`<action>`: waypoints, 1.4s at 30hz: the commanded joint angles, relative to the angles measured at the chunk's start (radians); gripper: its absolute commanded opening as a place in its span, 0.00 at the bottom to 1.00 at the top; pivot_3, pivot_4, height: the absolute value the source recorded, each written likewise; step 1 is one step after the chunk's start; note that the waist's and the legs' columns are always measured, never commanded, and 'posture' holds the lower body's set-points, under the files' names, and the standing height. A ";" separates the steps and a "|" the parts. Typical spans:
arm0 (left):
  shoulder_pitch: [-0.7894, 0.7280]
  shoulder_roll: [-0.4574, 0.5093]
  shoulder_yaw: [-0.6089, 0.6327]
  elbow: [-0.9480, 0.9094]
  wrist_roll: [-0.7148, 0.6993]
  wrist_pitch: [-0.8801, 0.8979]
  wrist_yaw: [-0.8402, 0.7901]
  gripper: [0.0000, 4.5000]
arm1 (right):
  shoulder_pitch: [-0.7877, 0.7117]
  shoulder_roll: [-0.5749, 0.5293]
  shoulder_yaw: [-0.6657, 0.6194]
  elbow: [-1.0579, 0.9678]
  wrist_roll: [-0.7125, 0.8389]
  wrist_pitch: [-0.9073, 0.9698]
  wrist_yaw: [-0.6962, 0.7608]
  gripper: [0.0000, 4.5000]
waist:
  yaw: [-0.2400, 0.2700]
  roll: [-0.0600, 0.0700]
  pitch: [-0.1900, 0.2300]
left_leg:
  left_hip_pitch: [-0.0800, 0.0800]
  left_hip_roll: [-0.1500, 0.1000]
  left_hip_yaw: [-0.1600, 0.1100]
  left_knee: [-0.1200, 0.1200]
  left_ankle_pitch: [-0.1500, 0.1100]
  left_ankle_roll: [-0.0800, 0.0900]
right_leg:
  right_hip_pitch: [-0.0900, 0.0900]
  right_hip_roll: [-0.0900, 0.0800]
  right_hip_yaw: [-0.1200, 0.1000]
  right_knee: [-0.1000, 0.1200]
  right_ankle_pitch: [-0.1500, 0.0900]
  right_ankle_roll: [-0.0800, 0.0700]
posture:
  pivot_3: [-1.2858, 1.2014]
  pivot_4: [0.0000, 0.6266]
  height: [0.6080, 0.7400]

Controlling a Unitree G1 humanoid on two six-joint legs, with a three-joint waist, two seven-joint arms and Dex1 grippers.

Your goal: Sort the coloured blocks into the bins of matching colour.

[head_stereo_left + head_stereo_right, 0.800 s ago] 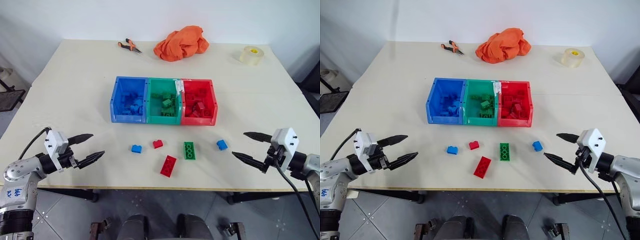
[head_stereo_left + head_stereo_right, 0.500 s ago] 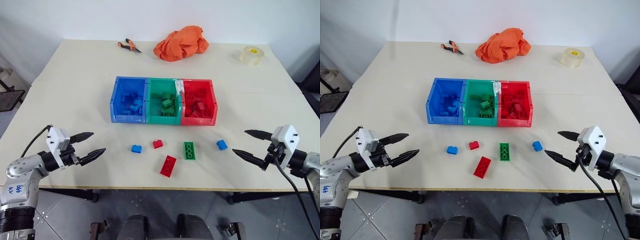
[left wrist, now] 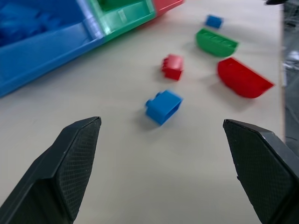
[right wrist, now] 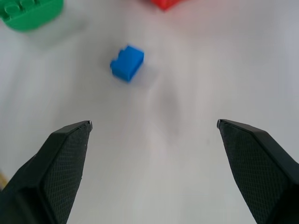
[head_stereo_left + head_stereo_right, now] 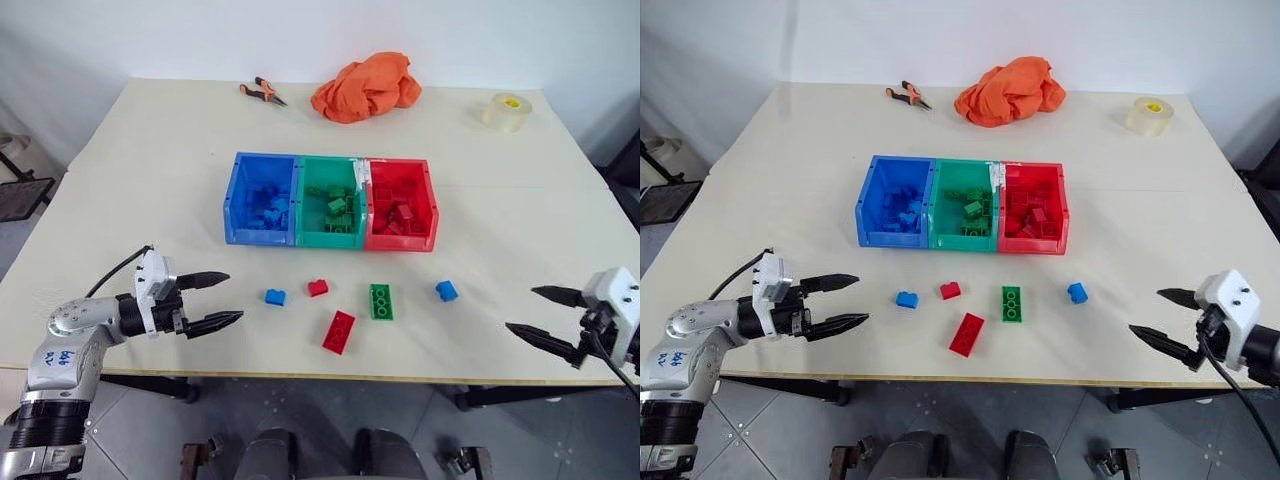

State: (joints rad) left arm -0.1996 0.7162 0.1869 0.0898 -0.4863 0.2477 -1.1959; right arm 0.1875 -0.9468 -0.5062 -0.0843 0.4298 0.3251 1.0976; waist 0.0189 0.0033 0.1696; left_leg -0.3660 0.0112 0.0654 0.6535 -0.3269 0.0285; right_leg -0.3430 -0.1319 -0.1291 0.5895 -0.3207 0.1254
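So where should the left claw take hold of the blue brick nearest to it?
Probably across the two flat side walls of the short blue brick, coming down from above. It lies alone on the table, apart from the small red brick, so both fingers have room. The left claw already stands open beside it.

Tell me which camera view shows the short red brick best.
The left wrist view: the short red brick is large there, its studs visible. Both eye views show it small, in front of the green bin.
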 commanded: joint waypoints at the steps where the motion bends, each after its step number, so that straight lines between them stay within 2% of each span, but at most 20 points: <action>1: -0.036 -0.009 0.019 0.038 -0.034 -0.053 -0.063 0.99 | 0.018 -0.026 -0.052 -0.060 0.004 0.021 -0.008 1.00 | 0.001 0.000 0.000 | 0.000 0.000 0.000 0.000 0.000 0.000 | 0.000 0.000 0.000 0.000 0.000 0.000 | 0.52 0.24 1.00; 7: -0.052 -0.023 0.044 0.074 -0.059 -0.107 -0.113 0.99 | -0.120 0.031 0.081 -0.070 -0.011 0.103 -0.124 1.00 | -0.007 0.000 0.000 | 0.000 0.001 0.001 0.001 0.000 0.000 | 0.000 0.000 -0.001 0.000 0.000 0.000 | 0.52 0.24 1.00; 12: -0.014 -0.048 0.082 0.050 -0.102 -0.121 -0.129 0.99 | -0.244 0.162 0.211 -0.070 -0.033 0.138 -0.250 1.00 | -0.008 0.000 0.000 | -0.001 0.001 -0.001 0.002 0.000 0.000 | -0.001 0.000 -0.001 0.001 0.000 0.000 | 0.52 0.24 1.00; 16: 0.036 -0.060 0.104 0.003 -0.126 -0.123 -0.114 0.99 | -0.335 0.265 0.307 0.042 -0.117 0.083 -0.348 1.00 | -0.011 0.000 0.000 | -0.002 0.000 -0.001 0.003 0.000 0.000 | -0.001 0.001 -0.001 0.002 0.000 0.000 | 0.52 0.24 1.00; 24: 0.111 -0.070 0.123 -0.078 -0.148 -0.108 -0.068 0.99 | -0.332 0.295 0.393 0.110 -0.182 0.013 -0.340 1.00 | -0.009 -0.001 -0.001 | -0.002 0.000 -0.003 0.004 0.000 0.000 | 0.000 0.001 0.001 0.002 0.000 0.000 | 0.52 0.24 1.00; 25: 0.117 -0.071 0.124 -0.083 -0.150 -0.108 -0.065 1.00 | -0.325 0.295 0.392 0.107 -0.182 0.010 -0.341 0.91 | -0.010 -0.001 -0.001 | -0.002 0.000 -0.003 0.004 0.000 0.000 | 0.000 0.001 0.001 0.002 0.000 0.000 | 0.52 0.24 1.00; 28: 0.126 -0.075 0.122 -0.091 -0.154 -0.110 -0.059 1.00 | -0.310 0.296 0.380 0.085 -0.172 0.008 -0.348 0.74 | -0.010 -0.001 -0.001 | -0.002 0.000 -0.004 0.003 0.000 0.000 | 0.000 0.000 0.001 0.002 0.000 0.000 | 0.52 0.24 1.00; 35: 0.115 -0.081 0.112 -0.080 -0.155 -0.116 -0.055 1.00 | -0.304 0.272 0.347 0.032 -0.140 0.046 -0.338 0.20 | -0.008 -0.001 -0.001 | -0.002 0.000 -0.004 0.004 0.000 0.001 | 0.001 0.000 0.001 0.002 0.000 0.000 | 0.52 0.24 1.00; 42: 0.116 -0.112 0.132 -0.096 -0.172 -0.126 -0.024 1.00 | -0.371 0.256 0.329 -0.155 -0.013 0.186 -0.308 0.20 | -0.016 0.000 0.000 | -0.002 0.000 -0.004 0.004 0.000 0.001 | 0.000 0.000 0.001 0.002 0.000 0.000 | 0.52 0.24 1.00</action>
State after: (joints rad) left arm -0.0821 0.6121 0.2974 0.0324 -0.6279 0.1382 -1.2302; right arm -0.1557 -0.6785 -0.1603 -0.1578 0.3658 0.4801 0.7810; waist 0.0030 0.0033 0.1692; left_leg -0.3681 0.0119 0.0617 0.6573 -0.3273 0.0292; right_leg -0.3428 -0.1326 -0.1277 0.5914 -0.3208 0.1252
